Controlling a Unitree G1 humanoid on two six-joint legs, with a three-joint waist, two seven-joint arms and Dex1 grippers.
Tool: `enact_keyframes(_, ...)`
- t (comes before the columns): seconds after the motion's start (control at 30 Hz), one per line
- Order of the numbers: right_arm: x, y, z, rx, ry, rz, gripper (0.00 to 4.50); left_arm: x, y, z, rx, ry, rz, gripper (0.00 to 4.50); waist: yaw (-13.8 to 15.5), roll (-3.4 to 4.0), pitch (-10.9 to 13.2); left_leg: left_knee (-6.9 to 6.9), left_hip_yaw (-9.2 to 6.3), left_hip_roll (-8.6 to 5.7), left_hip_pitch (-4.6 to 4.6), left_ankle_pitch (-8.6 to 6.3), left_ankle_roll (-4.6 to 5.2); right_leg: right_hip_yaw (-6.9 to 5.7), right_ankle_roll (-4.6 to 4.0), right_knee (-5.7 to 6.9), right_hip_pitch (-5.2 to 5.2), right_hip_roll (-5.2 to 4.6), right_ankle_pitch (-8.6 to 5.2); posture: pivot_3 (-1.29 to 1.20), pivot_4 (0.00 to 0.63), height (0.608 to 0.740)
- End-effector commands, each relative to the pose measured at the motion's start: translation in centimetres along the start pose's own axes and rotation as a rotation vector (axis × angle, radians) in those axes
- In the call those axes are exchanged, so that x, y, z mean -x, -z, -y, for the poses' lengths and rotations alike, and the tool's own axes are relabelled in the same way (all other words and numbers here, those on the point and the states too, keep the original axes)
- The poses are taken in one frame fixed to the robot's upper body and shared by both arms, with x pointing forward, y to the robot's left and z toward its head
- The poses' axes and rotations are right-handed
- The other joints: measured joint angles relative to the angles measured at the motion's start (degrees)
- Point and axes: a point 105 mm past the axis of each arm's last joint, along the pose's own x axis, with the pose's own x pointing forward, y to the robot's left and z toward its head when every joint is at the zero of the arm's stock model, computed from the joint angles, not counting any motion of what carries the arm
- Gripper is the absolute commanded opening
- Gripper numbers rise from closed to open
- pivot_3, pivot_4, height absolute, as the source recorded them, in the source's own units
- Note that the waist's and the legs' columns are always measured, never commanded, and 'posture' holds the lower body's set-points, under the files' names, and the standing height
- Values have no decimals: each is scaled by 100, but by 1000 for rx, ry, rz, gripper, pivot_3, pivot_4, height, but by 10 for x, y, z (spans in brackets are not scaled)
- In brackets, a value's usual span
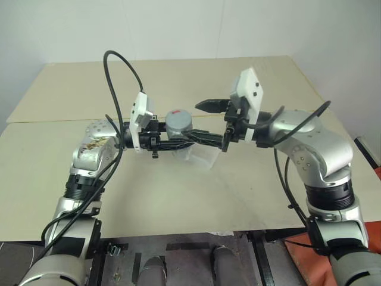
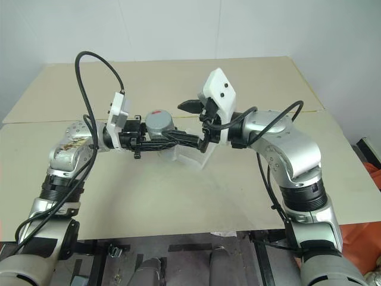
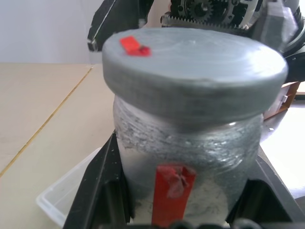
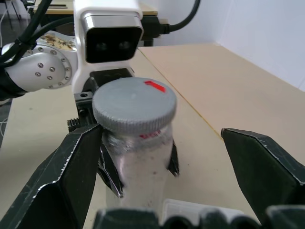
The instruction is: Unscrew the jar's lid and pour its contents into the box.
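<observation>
Fingers of the left gripper [image 3: 178,210] are clamped on the jar [image 3: 190,167], held upright above the surface [image 1: 178,190] with its lid [image 4: 134,109] on. At the jar's 3 o'clock, the right gripper [image 4: 181,181] stands spread apart, touching nothing. Directly beneath sits the box [image 1: 199,156].

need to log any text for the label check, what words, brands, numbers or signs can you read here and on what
No readable text in any view.
Small silvery jar, held in the left gripper: a strip of red print just under the cap, too blurred to read.
Same jar, left wrist view: a red tag on its side, no letters legible.
Flat round grey lid: a plain red mark on top, no characters.
Clear plastic box: no markings.
</observation>
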Motion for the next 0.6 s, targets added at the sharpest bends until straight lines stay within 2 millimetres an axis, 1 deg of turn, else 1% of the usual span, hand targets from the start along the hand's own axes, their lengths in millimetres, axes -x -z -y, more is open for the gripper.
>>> enact_keyframes(0.03,14,-9,17,39,95,33,4479,-2,-15,6,-61,46,30,1930,2,0,0,0,0,0,0,0,0,0,0,0,0,0,0,0,150,740)
enact_keyframes(0.3,21,-7,23,42,115,14,4479,-1,-15,6,-60,44,29,1930,-2,0,0,0,1,0,0,0,0,0,0,0,0,0,0,0,150,740)
enact_keyframes(0.53,26,-8,8,66,51,2,4479,-2,-12,0,-56,4,31,1930,0,0,0,0,1,0,0,0,0,0,0,-2,0,0,0,0,150,740)
enact_keyframes(0.6,27,-14,0,66,15,26,4479,-4,-10,-2,-59,-7,29,1930,0,0,0,0,1,0,0,0,0,0,0,-2,0,0,0,0,150,740)
